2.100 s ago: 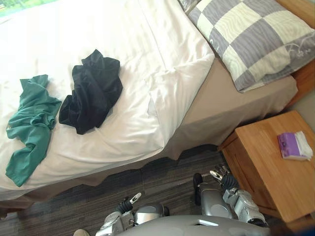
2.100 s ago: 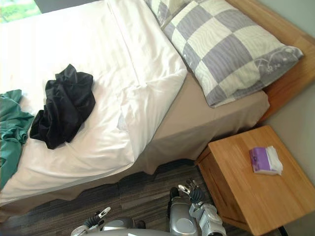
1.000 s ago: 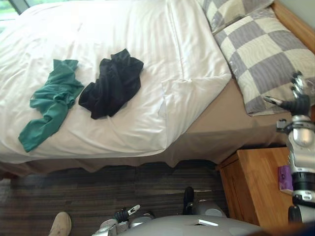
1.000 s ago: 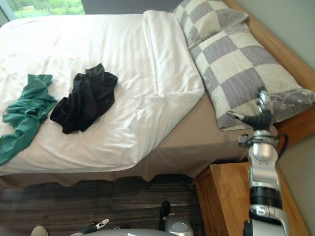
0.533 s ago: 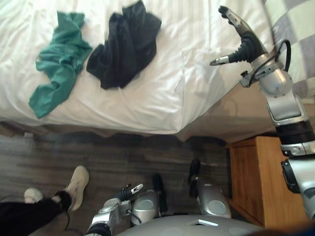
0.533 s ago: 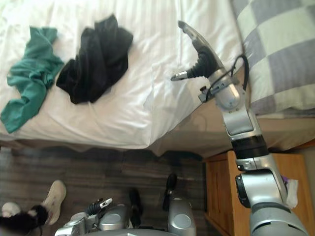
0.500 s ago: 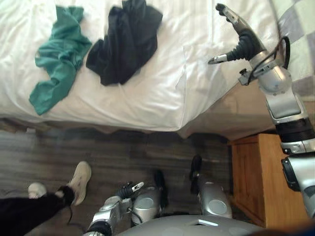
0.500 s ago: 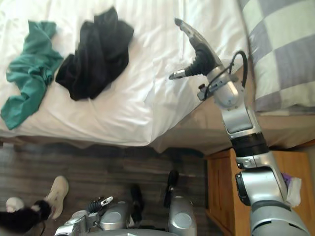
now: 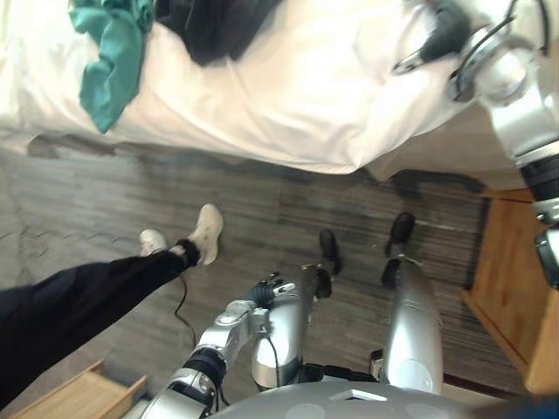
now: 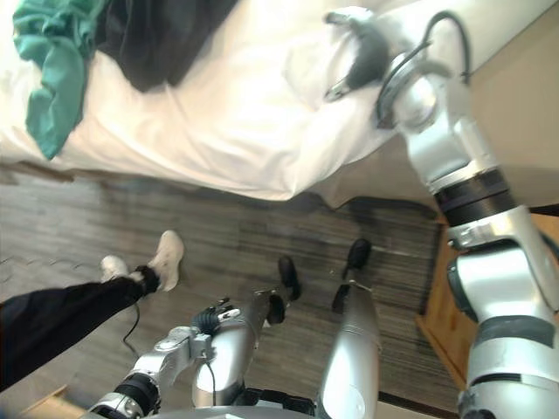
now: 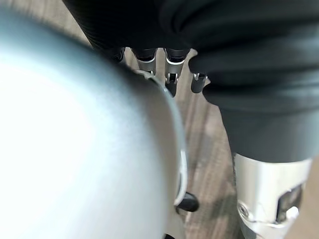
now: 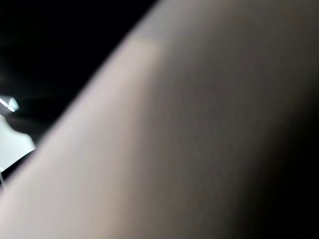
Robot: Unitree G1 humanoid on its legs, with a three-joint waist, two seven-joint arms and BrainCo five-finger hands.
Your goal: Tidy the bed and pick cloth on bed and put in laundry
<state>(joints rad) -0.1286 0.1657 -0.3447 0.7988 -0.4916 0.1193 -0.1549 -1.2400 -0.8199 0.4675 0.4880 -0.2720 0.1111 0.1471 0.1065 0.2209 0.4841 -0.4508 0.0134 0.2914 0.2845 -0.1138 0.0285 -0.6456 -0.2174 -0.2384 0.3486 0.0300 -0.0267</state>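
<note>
Grey floor [image 9: 262, 201] under me, and a person's leg [image 9: 87, 297] stretches across it. Up ahead is the white duvet [image 9: 288, 96], with the green cloth [image 9: 109, 52] and black cloth [image 9: 218, 26] lying on it side by side. My right hand [image 10: 358, 52] is at the duvet's corner, released or grasping, I can't tell. My left hand [image 9: 266, 292] hangs relaxed and empty, low by my side.
</note>
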